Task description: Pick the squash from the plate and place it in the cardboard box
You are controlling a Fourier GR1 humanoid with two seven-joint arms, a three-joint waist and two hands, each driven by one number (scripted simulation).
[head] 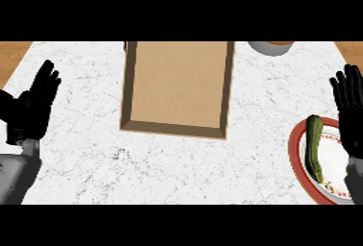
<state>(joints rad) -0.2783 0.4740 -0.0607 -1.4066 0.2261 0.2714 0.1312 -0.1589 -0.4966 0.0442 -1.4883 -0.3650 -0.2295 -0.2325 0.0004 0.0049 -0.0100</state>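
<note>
A long green squash (314, 148) lies on a red-rimmed white plate (299, 158) at the counter's right edge. The open cardboard box (178, 89) sits at the upper middle of the marble counter, nothing inside it. My right hand (350, 108) is open with fingers straight up, just right of the squash and over the plate's far side, partly hiding the plate. My left hand (32, 105) rests open at the left edge, fingers up, far from the box.
A grey bowl-like object (271, 47) shows at the top edge, right of the box. Wooden surface (14, 55) borders the counter at both top corners. Bare marble (177, 168) lies between the box and the front edge.
</note>
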